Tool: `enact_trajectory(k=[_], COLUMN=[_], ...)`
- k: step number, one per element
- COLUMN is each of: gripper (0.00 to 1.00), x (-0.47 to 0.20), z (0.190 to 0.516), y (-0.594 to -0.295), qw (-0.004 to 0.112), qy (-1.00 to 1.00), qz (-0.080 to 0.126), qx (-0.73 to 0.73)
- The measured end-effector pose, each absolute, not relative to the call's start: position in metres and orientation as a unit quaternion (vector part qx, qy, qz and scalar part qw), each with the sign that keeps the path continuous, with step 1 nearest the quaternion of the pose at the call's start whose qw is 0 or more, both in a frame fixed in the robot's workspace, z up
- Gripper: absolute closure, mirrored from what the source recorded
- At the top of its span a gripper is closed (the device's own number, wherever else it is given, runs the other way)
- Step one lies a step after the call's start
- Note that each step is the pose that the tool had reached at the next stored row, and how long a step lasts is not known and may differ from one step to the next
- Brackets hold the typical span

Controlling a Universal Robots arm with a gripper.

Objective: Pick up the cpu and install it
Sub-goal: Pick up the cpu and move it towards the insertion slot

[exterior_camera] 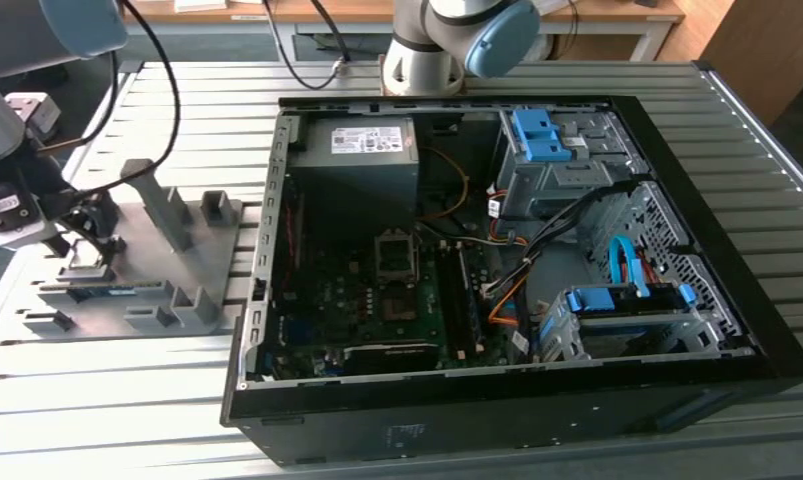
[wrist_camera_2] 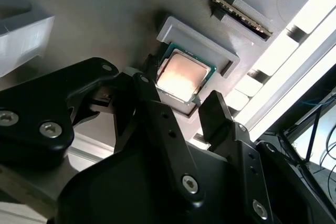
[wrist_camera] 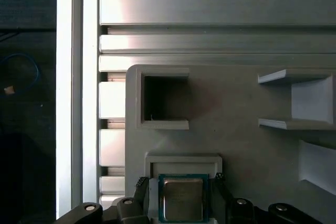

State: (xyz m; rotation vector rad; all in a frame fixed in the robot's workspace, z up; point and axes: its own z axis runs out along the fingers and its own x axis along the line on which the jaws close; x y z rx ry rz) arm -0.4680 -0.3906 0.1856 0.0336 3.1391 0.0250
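Where the arm bends over the grey fixture plate point(exterior_camera: 208, 262), at nine o'clock from the open computer case point(exterior_camera: 721, 300) in the exterior view, the gripper point(exterior_camera: 85, 240) hangs low over the plate's pockets on the slatted table point(exterior_camera: 108, 400).

In the second wrist view the cpu point(wrist_camera_2: 182, 74) lies flat in a raised seat on the plate, silvery top up. The black fingers point(wrist_camera_2: 144, 85) are spread, one on either side of it.

In the first wrist view the cpu point(wrist_camera: 181, 199) sits between the two fingertips, near a square pocket point(wrist_camera: 164, 98). Whether they touch it, I cannot tell.
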Motion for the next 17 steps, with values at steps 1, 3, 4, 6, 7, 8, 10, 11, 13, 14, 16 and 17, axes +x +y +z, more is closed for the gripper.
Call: enact_trajectory(k=[1,3,4,6,7,8,10,11,13,14,16,17], gripper=[0.42,0.42,0.42,0.42,0.42,0.42,0.42,0.42,0.42,0.42,0.42,0.42], x=[-0.4679,-0.4678,-0.4678,-0.4677,-0.4676,-0.4676,-0.4676,-0.4676,-0.4676,-0.4675,-0.4676,-0.4677], z=[0.1848,0.1833,0.1828,0.1822,0.1821,0.1821,0.1820,0.1821,0.1825,0.1832,0.1862,0.1877], y=[-0.3907,-0.3907,-0.3908,-0.3908,-0.3908,-0.3909,-0.3914,-0.3915,-0.3915,-0.3915,-0.3916,-0.3916], qw=[0.001,0.000,0.000,0.001,0.001,0.001,0.001,0.001,0.002,0.002,0.002,0.002], qy=[1.000,1.000,1.000,1.000,1.000,1.000,1.000,1.000,1.000,1.000,1.000,1.000], qz=[0.008,0.007,0.007,0.008,0.008,0.008,0.008,0.008,0.008,0.008,0.008,0.008], qx=[0.011,0.011,0.011,0.011,0.010,0.010,0.008,0.007,0.005,0.005,0.005,0.005])
